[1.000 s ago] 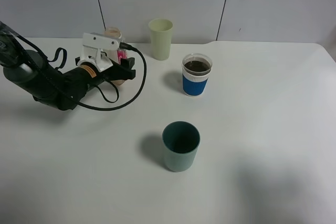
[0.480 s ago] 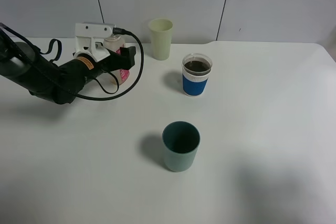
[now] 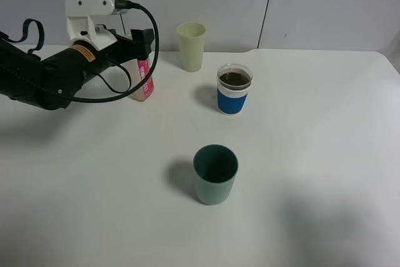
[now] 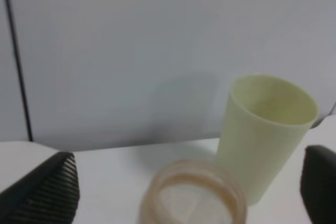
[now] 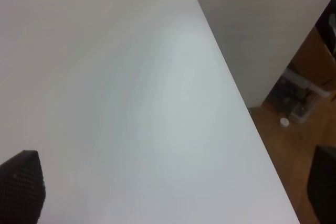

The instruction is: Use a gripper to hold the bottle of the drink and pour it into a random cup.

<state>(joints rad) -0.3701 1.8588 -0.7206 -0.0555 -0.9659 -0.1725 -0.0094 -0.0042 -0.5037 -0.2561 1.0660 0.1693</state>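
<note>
Back-left on the white desk (image 3: 312, 154): small clear plastic bottle with a pink-red label (image 3: 142, 79) stands upright, long axis vertical, open wide neck pointing up. Left hand (image 3: 134, 45), white blocky piece on a thick black arm with black cables, sits over the bottle's top. In the left wrist view the two black ribbed fingers (image 4: 47, 192) are spread wide on either side of the bottle mouth (image 4: 193, 195), clear of it, so the left hand is open and grips nothing. Pale green plastic tumbler (image 3: 191, 46) stands just behind and to the right of the bottle, near the wall. Clear plastic cup with a blue sleeve and white band (image 3: 234, 89) stands further right, upright, dark liquid inside. Dark teal cup (image 3: 215, 174) is well apart, toward the front, upright. Right hand (image 5: 173, 203): wrist view shows dark fingertips far apart over bare desk near its edge, open, holding nothing.
</note>
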